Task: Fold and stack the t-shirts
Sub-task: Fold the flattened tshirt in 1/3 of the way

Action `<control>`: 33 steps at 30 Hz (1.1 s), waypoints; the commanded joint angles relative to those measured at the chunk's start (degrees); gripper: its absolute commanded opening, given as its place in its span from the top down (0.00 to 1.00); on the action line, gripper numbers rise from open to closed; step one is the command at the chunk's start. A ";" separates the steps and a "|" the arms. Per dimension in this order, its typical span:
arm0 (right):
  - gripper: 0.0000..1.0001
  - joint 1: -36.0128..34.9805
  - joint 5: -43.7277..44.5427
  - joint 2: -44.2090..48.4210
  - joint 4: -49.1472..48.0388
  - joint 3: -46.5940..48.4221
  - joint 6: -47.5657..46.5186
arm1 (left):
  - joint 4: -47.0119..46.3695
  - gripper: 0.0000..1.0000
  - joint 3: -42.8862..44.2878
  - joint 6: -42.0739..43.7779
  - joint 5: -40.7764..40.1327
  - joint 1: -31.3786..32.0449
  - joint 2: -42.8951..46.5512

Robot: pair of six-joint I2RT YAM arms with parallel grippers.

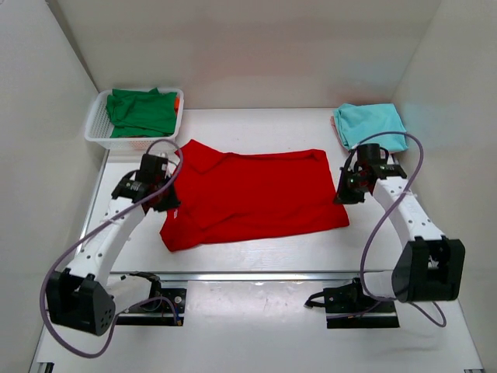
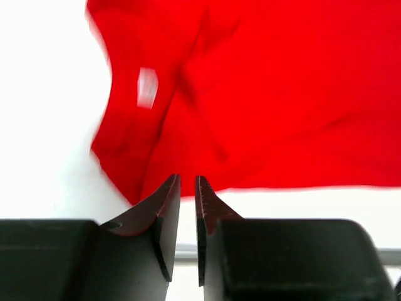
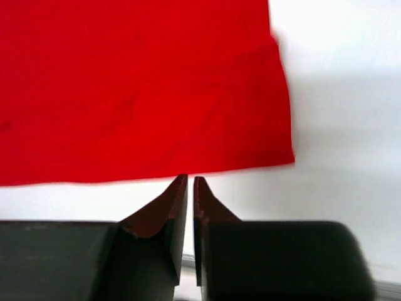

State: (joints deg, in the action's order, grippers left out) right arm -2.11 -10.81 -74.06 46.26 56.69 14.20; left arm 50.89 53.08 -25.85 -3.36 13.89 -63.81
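Where the red t-shirt lies spread flat across the middle of the white desk, seen from above, the left jaws hang over its left edge and the right jaws over its right edge. A dark green t-shirt sits in the white mesh basket at the far left corner, and a teal t-shirt lies folded at the far right.

From the left wrist, the left jaws are drawn almost together with only a thin slit between them. They pinch nothing, and the shirt's near left corner lies just beyond the tips.

From the right wrist, the right jaws are pressed nearly together and empty, at the shirt's near hem.
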 commanded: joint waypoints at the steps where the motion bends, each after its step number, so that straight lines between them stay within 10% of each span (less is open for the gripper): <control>1: 0.92 0.79 0.44 -5.55 -4.41 6.31 -2.50 | -5.53 0.73 6.41 2.64 2.29 -1.06 -6.12; 12: 0.61 1.85 0.44 -26.12 -8.73 23.37 -3.21 | -18.28 0.48 24.07 0.36 -0.24 -6.06 -33.91; 33: 0.60 1.85 -2.55 -34.65 -14.09 29.01 -1.72 | -27.86 0.41 41.22 0.45 -10.36 -8.36 -59.84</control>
State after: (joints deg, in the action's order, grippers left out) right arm -0.56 -12.56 -108.60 34.65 84.53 12.08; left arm 26.22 94.21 -25.02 -11.97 4.62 -124.40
